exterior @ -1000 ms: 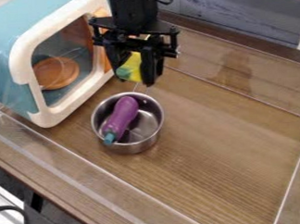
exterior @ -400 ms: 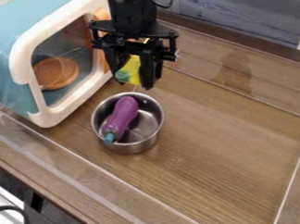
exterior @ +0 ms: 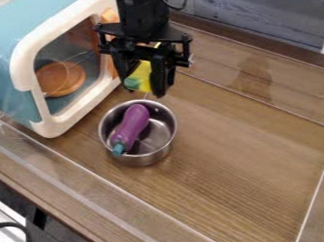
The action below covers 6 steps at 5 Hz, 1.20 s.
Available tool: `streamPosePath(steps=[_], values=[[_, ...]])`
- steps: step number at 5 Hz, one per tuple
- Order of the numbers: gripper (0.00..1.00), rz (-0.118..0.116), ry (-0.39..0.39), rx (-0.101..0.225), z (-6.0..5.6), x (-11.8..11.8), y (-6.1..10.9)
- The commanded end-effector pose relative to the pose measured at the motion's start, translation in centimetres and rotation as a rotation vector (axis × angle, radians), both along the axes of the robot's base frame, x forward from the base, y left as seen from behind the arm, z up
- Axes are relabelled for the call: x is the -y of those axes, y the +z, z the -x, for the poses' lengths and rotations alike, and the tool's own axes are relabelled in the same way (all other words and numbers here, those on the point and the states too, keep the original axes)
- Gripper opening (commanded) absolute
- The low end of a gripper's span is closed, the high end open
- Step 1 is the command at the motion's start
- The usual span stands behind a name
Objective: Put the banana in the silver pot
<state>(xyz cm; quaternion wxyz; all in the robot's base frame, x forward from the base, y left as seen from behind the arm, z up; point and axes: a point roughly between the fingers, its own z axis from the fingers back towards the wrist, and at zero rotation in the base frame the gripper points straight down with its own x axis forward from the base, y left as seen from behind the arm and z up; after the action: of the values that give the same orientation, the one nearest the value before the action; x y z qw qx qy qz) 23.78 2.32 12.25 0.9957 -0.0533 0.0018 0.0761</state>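
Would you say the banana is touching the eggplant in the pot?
Apart: the camera view shows the banana held in the gripper, above the eggplant lying in the silver pot.

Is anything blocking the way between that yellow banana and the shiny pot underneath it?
Nothing stands in the air between them. The end effector holds the banana above the silver pot, but a purple eggplant already lies inside, filling much of the pot.

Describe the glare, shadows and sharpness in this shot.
Camera view: soft, even light; pale sheen streaks across the wooden table; bright reflections on the silver pot rim; faint shadow beneath the pot. The end effector and banana look slightly soft; the picture is low-resolution and edges lack fine detail.
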Motion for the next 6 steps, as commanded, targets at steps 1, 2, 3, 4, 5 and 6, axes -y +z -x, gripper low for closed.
streamPosePath(steps=[1,2,3,4,5,6], values=[[0.00,-0.008,0.001,0.021,-0.18,-0.07,0.46],[0.00,-0.009,0.005,0.017,-0.13,-0.08,0.35],[0.00,-0.010,0.009,0.014,-0.09,-0.09,0.24],[0.00,-0.011,0.014,0.011,-0.06,-0.08,0.16],[0.00,-0.012,0.017,0.009,-0.02,-0.06,0.08],[1.00,-0.013,0.021,0.007,-0.02,-0.03,0.02]])
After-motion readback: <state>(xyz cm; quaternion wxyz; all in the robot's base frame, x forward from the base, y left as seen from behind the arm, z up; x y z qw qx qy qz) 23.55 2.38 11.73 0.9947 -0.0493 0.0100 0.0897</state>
